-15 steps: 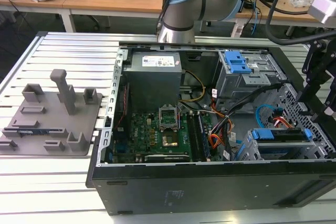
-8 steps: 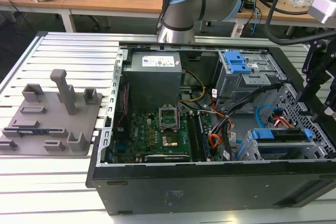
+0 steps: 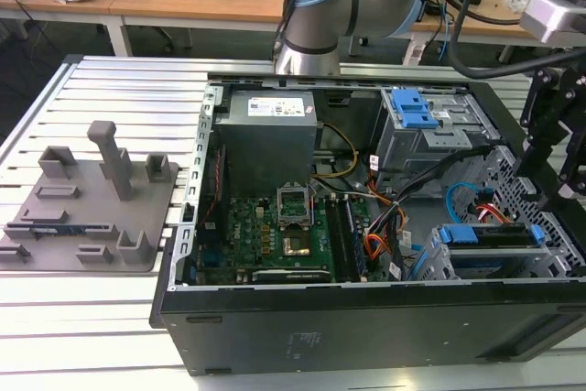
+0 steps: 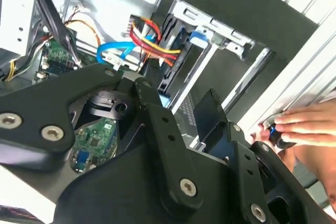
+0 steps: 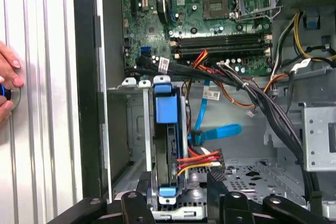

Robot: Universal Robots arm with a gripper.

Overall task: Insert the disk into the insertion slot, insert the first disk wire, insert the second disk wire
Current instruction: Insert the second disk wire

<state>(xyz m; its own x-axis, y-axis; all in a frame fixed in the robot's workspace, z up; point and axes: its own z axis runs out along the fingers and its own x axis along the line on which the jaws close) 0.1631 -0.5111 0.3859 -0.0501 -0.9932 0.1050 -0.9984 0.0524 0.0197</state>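
Gripper (image 5: pixel 181 200): open. My two fingers (image 5: pixel 144 199) stand well apart and hold nothing. In the first wrist view the end of the insertion slot lies in the gap between them. I cannot tell whether either pad touches the sheet metal.

Insertion slot (image 3: pixel 540 258): grey perforated drive cage. All positions below are referenced to it.

1. The disk (image 3: pixel 485 237) sits inside the insertion slot, framed by its blue carrier. In the first wrist view the disk (image 5: pixel 169 109) shows edge-on, with the carrier's blue tab at the end of the slot that faces the motherboard.
2. The power wire bundle (image 5: pixel 198 162), of red, yellow and black strands, ends in a black connector just beside the insertion slot, close to one of my fingers. I cannot tell whether it is seated in the disk.
3. The blue data cable (image 5: pixel 216 131) loops just beside the insertion slot, above the power wire bundle in the first wrist view. Whether its end is plugged in, I cannot tell.
4. The motherboard (image 5: pixel 210 3) lies beyond the insertion slot, further inside the case.
5. The taller bay with a blue latch (image 3: pixel 412 112) stands behind the insertion slot in the exterior view.
6. The slotted table (image 3: pixel 92 318) carries the case that holds the insertion slot, and a grey fixture plate (image 3: pixel 87 199) lies on it well apart from the slot.
7. A person's hand (image 5: pixel 8 85) rests on the table outside the case wall, well apart from the insertion slot, with its fingertips on a small black object with a blue mark.
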